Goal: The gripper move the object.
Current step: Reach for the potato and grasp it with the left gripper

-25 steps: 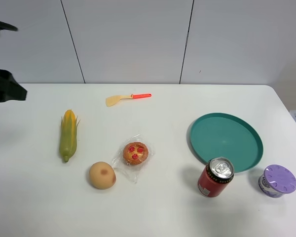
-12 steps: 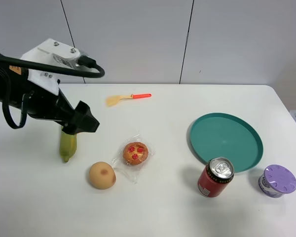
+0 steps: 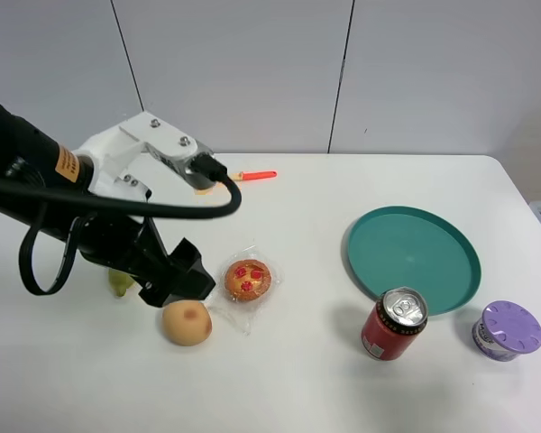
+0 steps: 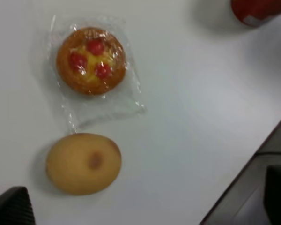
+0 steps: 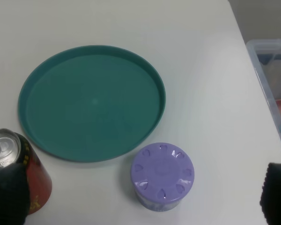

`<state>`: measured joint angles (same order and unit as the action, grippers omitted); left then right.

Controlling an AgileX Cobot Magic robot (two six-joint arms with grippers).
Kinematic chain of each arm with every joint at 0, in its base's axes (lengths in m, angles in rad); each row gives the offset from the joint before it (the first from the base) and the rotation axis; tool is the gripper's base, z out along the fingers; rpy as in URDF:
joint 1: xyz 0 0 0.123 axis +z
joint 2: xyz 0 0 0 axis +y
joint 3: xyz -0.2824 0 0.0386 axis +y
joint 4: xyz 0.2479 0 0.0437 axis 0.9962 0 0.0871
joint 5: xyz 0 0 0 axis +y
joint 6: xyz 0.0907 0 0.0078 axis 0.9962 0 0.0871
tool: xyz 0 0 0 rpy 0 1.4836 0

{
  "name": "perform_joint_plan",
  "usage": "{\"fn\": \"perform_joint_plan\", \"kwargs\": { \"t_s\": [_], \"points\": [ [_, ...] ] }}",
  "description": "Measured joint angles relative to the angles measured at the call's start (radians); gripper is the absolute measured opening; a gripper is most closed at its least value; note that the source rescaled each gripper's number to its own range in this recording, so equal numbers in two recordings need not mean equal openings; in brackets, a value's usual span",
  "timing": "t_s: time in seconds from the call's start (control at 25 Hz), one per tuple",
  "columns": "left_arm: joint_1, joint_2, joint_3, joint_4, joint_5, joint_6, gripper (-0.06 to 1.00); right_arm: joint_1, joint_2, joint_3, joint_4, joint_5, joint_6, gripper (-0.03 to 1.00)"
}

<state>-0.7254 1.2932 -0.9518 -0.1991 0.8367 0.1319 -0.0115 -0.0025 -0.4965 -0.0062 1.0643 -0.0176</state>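
Peach-like fruit [image 3: 187, 322], round, tan-orange w/ a reddish-brown spot: you find it on the white table [image 3: 288, 388], front-left in the ext. high view, just beside the plastic-wrapped pastry [image 3: 248, 280] w/ red dots. L gripper [image 3: 176, 281], black w/ white mounting block: you see it moving well above the fruit, jaws spread wide, nothing btwn them; no contact w/ the fruit. Green-yellow corn cob [image 3: 119, 285] is mostly hidden behind the L arm [image 3: 36, 171]. R gripper [image 5: 141, 199]: fingertips [image 5: 7, 194] wide apart, holding nothing, over the teal round plate [image 5: 91, 101], red drink can [image 5: 37, 182] and purple-lidded tub [image 5: 162, 174]. Can stands just beside the plate; tub near both.
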Motion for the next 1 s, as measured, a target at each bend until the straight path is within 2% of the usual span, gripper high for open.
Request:
{"fn": "perform_joint_plan", "kwargs": {
  "t_s": [0.16,0.48,1.0],
  "points": [
    [-0.014,0.001,0.055,0.018,-0.018,-0.001,1.00,0.000,0.000,0.000,0.000,0.000,0.000,1.00],
    [-0.014,0.017,0.178,0.024,-0.200,-0.002,1.00,0.000,0.000,0.000,0.000,0.000,0.000,1.00],
    [-0.014,0.277,0.190,0.025,-0.370,0.001,1.00,0.000,0.000,0.000,0.000,0.000,0.000,1.00]
  ]
}}
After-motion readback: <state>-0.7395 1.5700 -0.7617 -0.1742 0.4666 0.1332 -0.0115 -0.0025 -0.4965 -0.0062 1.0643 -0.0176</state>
